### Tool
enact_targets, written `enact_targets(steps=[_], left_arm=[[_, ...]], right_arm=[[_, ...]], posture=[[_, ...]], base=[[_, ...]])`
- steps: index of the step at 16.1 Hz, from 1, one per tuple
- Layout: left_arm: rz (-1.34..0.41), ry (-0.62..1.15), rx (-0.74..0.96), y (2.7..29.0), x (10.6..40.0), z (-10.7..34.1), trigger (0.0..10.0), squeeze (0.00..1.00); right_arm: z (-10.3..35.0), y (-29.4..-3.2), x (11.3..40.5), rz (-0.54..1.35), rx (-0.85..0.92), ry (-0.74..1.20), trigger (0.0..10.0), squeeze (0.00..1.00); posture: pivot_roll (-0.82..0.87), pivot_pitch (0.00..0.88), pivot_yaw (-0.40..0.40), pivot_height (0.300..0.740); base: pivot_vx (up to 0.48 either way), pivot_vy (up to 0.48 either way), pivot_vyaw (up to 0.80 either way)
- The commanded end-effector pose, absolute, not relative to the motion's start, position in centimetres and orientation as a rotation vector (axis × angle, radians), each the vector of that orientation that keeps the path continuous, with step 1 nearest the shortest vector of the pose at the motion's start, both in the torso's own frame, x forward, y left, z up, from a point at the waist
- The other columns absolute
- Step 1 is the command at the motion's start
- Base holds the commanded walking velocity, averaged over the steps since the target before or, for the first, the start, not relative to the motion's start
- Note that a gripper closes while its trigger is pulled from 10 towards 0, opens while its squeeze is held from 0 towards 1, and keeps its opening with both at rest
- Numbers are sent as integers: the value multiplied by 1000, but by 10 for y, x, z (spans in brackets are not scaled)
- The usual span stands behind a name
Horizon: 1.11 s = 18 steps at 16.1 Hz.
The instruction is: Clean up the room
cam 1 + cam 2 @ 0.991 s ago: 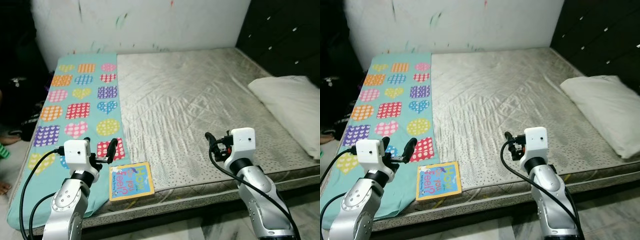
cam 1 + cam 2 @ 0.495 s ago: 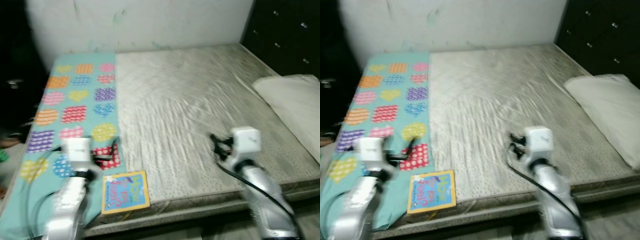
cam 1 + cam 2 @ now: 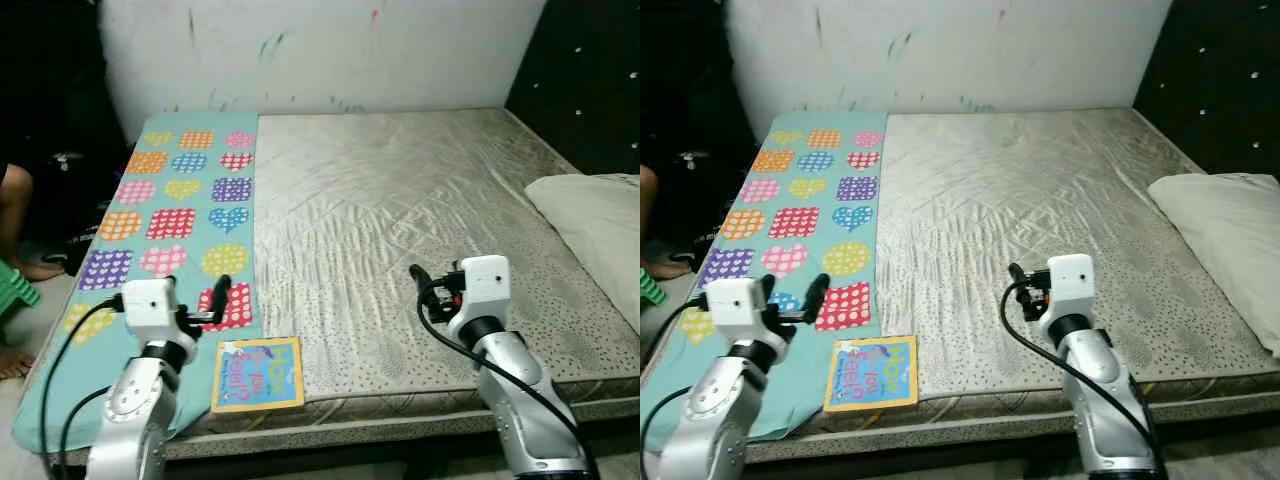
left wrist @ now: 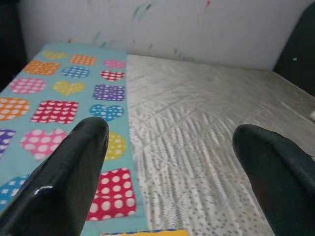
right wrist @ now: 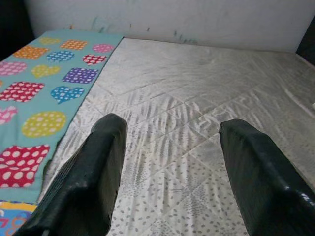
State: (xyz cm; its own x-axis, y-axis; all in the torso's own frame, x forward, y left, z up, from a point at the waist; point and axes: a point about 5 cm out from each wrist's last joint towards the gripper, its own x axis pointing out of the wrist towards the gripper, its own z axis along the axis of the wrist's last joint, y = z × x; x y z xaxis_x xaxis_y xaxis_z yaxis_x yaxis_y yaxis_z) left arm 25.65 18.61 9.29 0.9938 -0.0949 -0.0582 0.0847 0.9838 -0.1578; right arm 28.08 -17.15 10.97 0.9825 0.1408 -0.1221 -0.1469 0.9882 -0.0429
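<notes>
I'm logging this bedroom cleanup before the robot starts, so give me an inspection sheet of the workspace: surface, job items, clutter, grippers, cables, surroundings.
Surface: bare quilted mattress, wrinkled, on a low bed.
Job's things: children's book lying flat at the mattress's near edge; teal blanket with dotted hearts and squares spread along the robot's left side, hanging over the near corner; white pillow at the right edge.
Clutter: nothing seen beyond these.
Grippers: left gripper open, held above the blanket just behind the book; right gripper open, held above the mattress; both hold nothing.
Cables: black cables looped along both arms.
Surroundings: white wall with paint marks; dark tufted headboard at right; a person's leg at left.
</notes>
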Motion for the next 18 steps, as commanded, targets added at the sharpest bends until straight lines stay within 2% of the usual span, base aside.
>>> enact_targets(steps=[1, 5, 18], left_arm=[[-86, 71, -151, 189, 257, 93, 10000, 0], [-83, 72, -156, 189, 257, 94, 10000, 0], [-76, 88, -163, 190, 258, 92, 10000, 0]], right_arm=[[112, -170, 283, 149, -50, 107, 10000, 0], [119, -166, 285, 186, -110, 58, 10000, 0], [120, -167, 288, 197, -130, 48, 10000, 0]], posture=[[-131, 0, -9, 740], [-131, 0, -8, 740], [-134, 0, -9, 740]], base=[[0, 480, 0], [0, 480, 0], [0, 480, 0]])
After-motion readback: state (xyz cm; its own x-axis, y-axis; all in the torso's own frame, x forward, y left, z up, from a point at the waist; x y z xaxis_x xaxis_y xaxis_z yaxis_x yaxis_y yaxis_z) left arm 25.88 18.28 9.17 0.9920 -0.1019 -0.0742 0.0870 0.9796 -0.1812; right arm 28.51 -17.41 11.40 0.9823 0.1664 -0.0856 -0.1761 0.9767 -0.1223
